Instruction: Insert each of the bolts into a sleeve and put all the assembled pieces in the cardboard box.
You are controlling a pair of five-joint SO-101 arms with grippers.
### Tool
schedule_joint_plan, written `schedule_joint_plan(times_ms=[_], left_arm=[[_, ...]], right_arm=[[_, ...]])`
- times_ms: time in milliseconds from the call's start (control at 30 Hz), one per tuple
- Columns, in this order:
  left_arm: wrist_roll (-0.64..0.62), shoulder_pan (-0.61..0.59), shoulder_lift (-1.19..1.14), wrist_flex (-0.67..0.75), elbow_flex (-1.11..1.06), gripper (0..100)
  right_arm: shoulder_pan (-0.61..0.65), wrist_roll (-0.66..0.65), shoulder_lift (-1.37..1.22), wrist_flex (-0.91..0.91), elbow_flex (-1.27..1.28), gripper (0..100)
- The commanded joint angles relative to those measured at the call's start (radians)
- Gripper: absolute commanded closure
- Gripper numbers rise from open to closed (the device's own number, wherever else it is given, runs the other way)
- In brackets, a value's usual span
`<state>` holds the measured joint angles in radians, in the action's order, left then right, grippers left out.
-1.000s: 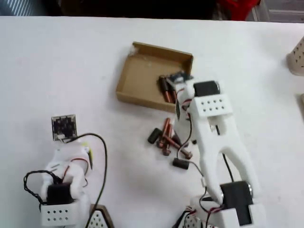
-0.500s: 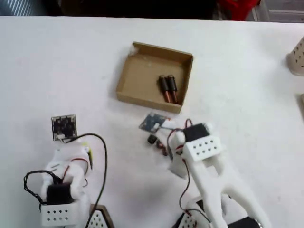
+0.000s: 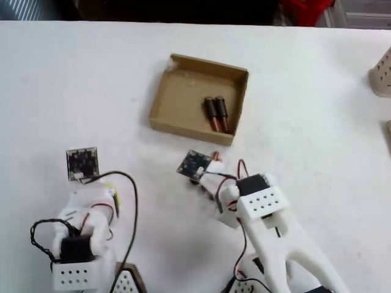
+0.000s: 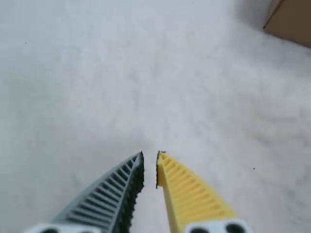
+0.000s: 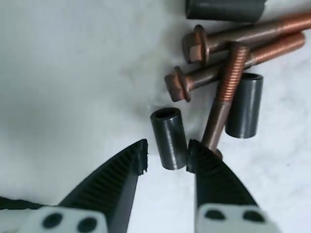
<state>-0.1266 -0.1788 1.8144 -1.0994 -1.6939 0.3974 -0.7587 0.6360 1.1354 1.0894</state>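
Your right gripper [image 5: 166, 156] stood open around a black sleeve [image 5: 169, 138] lying beside loose copper bolts [image 5: 233, 35] on the table [image 3: 317, 91], two assembled pieces [image 3: 215, 113] lay in the cardboard box [image 3: 178, 97], and your left gripper [image 4: 149, 156] hung nearly closed, empty.

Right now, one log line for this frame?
right jaws: open astride sleeve | bolts: loose beside it | box: two assemblies | left jaws: empty
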Motion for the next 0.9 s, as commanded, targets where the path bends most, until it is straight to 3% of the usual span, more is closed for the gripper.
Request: schedule_joint_plan(times_ms=[0,867], left_arm=[[0.011,-0.010,0.008,0.002,0.002,92],[0.011,-0.010,0.008,0.002,0.002,92]], right_arm=[[-0.027,-0.075,0.015,-0.022,0.000,88.8],[-0.010,-0.097,-0.076,-0.358,0.219,89.0]])
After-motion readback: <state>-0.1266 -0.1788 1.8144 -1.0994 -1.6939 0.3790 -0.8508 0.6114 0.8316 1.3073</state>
